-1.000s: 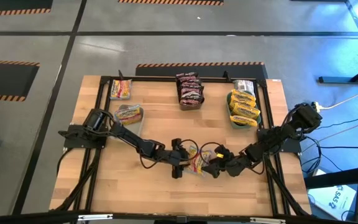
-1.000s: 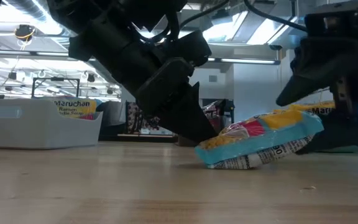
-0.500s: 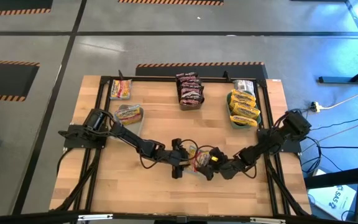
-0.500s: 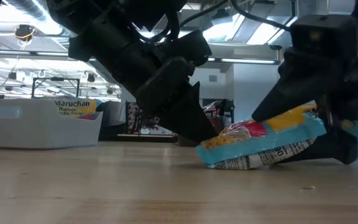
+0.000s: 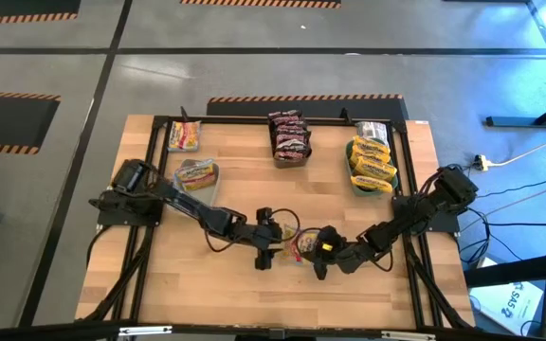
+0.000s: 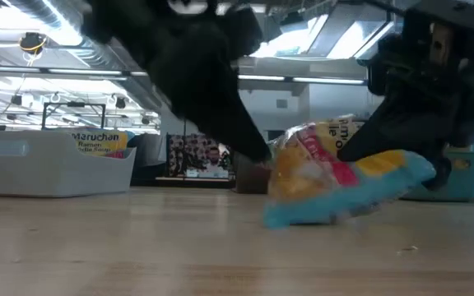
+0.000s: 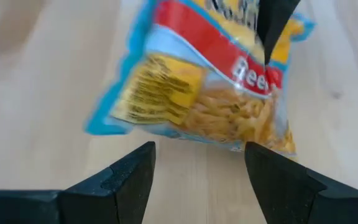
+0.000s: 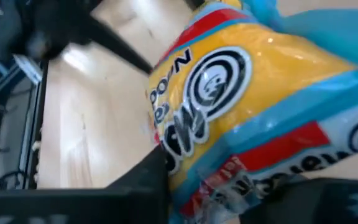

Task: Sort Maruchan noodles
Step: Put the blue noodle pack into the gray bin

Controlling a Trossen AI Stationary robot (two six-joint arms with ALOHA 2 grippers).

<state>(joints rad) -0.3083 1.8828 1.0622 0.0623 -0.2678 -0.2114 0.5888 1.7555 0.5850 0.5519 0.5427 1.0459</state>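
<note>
A yellow, red and blue Maruchan noodle packet [image 5: 292,242] lies mid-table near the front, between my two grippers. In the low view the packet [image 6: 336,177] is tilted. My right gripper [image 5: 315,252] is shut on the end of it that faces the table's right. My left gripper [image 7: 197,168] stands open at the packet's other end, and the packet [image 7: 204,93] lies just beyond its fingertips, not between them. More noodle packets lie sorted at the back of the table. My right gripper pinches the packet between its two fingers by the end [image 8: 229,168] toward the table's right. One finger [image 6: 369,131] lies on top and the other below. It comes slanting down from the right. The packet is tilted, its lower blue edge [image 6: 303,215] on the table.
At the back, a whitish bin [image 5: 195,174] on the left holds light packets, with another packet [image 5: 185,135] behind it. Dark red packets [image 5: 289,137] are stacked in the middle. A green dish [image 5: 373,163] on the right holds yellow packets. The front of the table is bare wood.
My right gripper has moved toward the table's left onto the packet and shut on its right end. The packet has tipped up from lying nearly flat. My left gripper, still open, has drawn back a little from the packet.
</note>
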